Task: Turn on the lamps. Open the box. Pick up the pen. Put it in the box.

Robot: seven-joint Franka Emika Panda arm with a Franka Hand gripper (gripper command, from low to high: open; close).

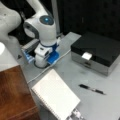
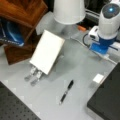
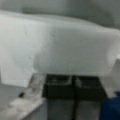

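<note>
At counter: gripper (image 3: 73,86) pressed together on lamp's cord switch | box (image 1: 96,51) lid down | pen (image 2: 66,91) lies loose beside box | risk: shade could tip under push.

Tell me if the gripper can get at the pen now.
Probably yes. The pen lies alone on the bare table between the notebook and the closed box, with nothing over it. The gripper, seen in the wrist view, is at the lamp's cord switch, so it would have to travel.
</note>
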